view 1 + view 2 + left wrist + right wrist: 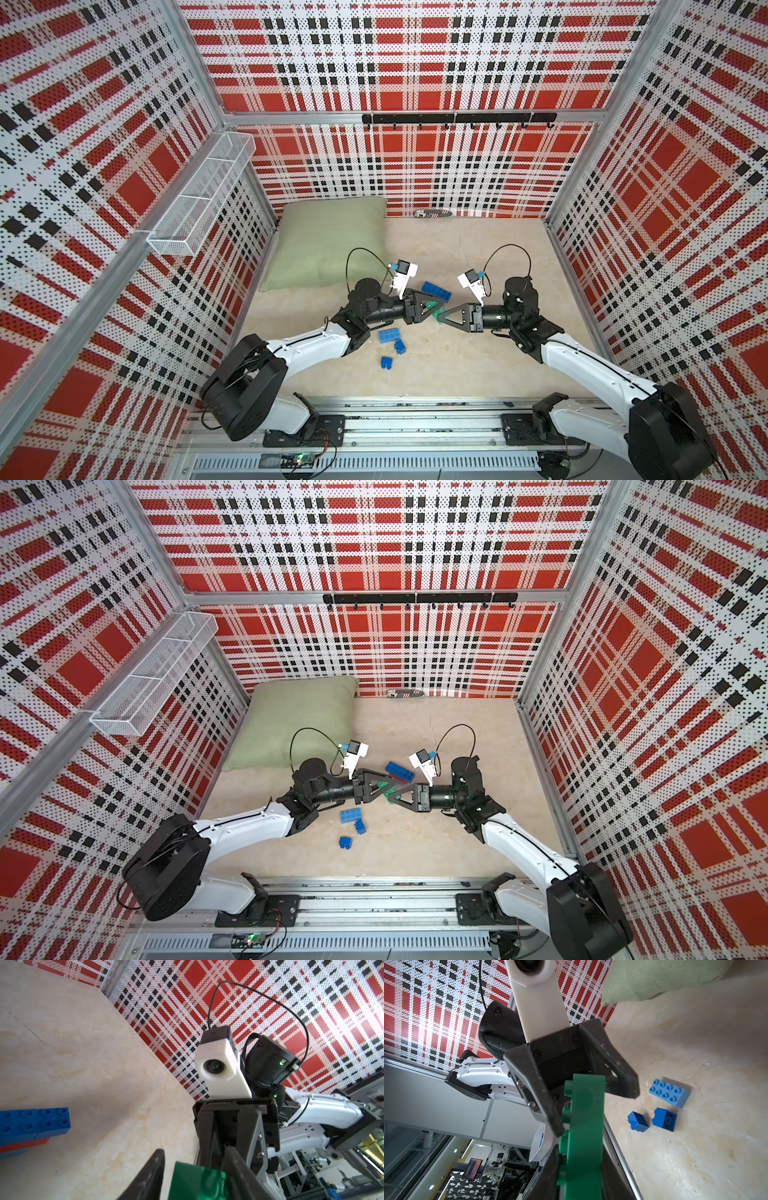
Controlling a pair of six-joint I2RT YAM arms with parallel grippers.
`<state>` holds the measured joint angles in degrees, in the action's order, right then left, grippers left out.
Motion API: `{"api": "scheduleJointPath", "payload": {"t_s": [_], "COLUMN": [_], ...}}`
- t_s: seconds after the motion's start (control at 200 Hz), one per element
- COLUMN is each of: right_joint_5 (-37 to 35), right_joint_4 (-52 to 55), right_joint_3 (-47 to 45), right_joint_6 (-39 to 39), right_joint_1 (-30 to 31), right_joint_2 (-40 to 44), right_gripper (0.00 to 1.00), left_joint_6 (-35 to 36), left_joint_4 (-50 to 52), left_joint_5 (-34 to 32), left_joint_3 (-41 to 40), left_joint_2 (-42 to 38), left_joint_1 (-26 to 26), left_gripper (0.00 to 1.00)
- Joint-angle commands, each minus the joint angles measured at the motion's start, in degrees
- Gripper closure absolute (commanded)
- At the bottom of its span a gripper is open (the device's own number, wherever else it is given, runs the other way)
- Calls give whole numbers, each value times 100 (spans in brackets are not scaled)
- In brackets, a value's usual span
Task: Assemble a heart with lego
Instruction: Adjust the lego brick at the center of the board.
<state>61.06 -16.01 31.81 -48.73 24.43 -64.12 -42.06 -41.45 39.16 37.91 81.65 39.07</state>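
Note:
A green lego brick point(583, 1126) hangs above the table's middle between my two grippers, which point at each other. My right gripper point(581, 1159) is shut on one end of it. My left gripper point(195, 1155) straddles the other end point(197, 1180), with one finger against the brick and a gap showing at the other finger. In both top views the tips meet at the green brick point(436, 307) point(388, 796). The heart point(436, 291) point(31, 1126), a joined blue and red cluster, lies on the table just behind them. Three loose blue bricks point(389, 336) point(669, 1093) lie nearer the front.
A green pillow point(328, 245) lies at the back left of the table. A white wire basket point(199, 195) hangs on the left wall and a black hook rail point(457, 118) on the back wall. A small striped object point(432, 214) sits at the back wall's foot.

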Motion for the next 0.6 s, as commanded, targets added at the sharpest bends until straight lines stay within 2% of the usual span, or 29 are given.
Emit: {"api": "scheduleJointPath", "payload": {"t_s": [0.0, 0.22, 0.301, 0.371, 0.421, 0.471, 0.506, 0.546, 0.596], "right_joint_5": [258, 257, 178, 99, 29, -87, -208, -364, -573], "right_joint_4": [-274, -197, -265, -223, -165, -157, -116, -172, -407], "right_joint_3": [-56, -26, -15, 16, 61, 76, 86, 60, -18], "right_joint_6": [-107, -84, -137, -145, -137, -154, -170, -269, -474], "right_joint_1": [-93, -237, -270, -305, -331, -342, -369, -421, -459], "right_joint_2": [30, -39, 3, 35, 84, 154, 215, 288, 395], "right_gripper": [75, 75, 74, 67, 58, 55, 52, 43, 37], "left_joint_6": [-144, -276, -293, -351, -427, -534, -678, -910, -1194], "left_joint_4": [-286, -366, -381, -381, -384, -381, -380, -381, -382], "left_joint_5": [161, 123, 136, 43, -114, -275, -480, -782, -1128], "left_joint_3": [74, 12, 49, 76, 87, 100, 94, 81, 85], "left_joint_2": [28, -79, -96, -105, -120, -131, -153, -173, -197], "left_joint_1": [13, -40, -31, -39, -51, -63, -75, -83, -67], "left_gripper": [59, 86, 89, 93, 93, 94, 95, 99, 99]}}
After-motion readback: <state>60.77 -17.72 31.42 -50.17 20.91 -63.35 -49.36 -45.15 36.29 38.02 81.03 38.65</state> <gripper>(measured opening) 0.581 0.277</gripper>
